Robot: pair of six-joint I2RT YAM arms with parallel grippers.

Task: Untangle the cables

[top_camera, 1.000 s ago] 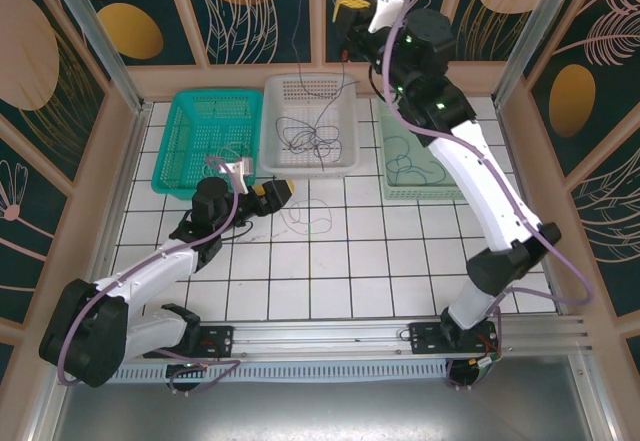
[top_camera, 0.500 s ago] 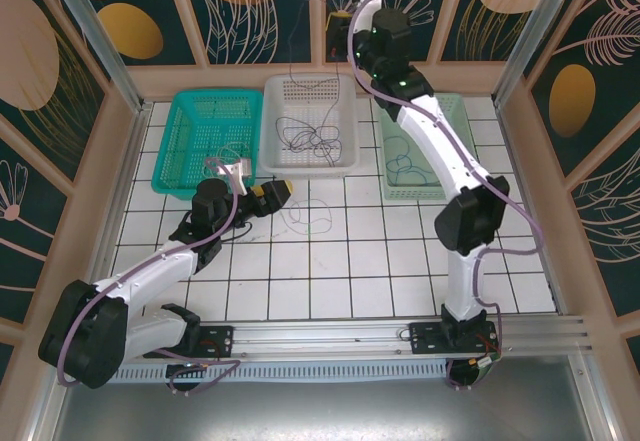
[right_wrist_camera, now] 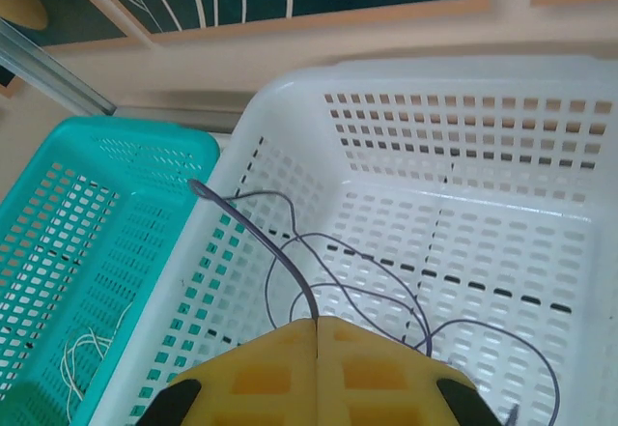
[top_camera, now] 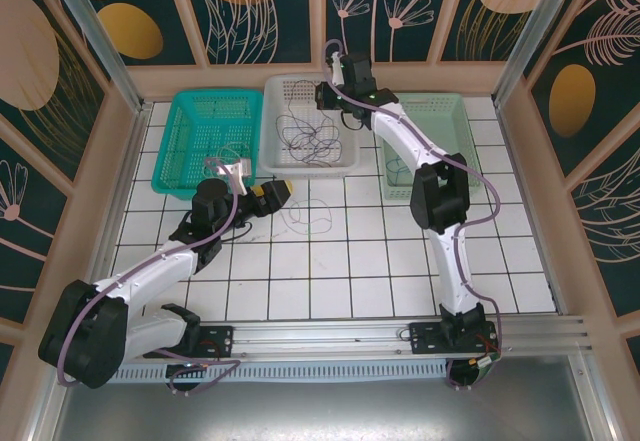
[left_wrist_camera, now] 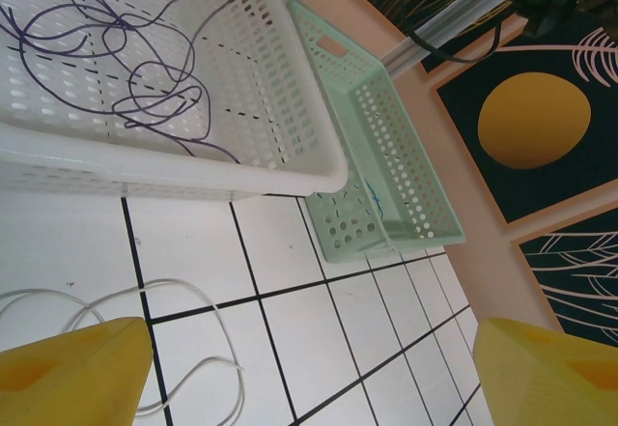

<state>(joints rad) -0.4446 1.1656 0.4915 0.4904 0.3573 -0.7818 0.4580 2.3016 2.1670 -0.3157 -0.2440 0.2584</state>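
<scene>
1. Purple strand (right_wrist_camera: pixel 259 242) clamped in closed right gripper (right_wrist_camera: pixel 317 325): raise slowly, straight above white basket (right_wrist_camera: pixel 415 71).
2. Pause if anything snags.
3. Lower left gripper (left_wrist_camera: pixel 309 373), jaws wide and empty, onto pale cable (top_camera: pixel 308 219) on tiles (top_camera: pixel 370 261).

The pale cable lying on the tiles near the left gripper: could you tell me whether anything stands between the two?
Nothing visible does. The left gripper is open well above the tiles, and the pale cable lies loose on bare tile right before it. The white basket sits beyond the cable, not between.
</scene>
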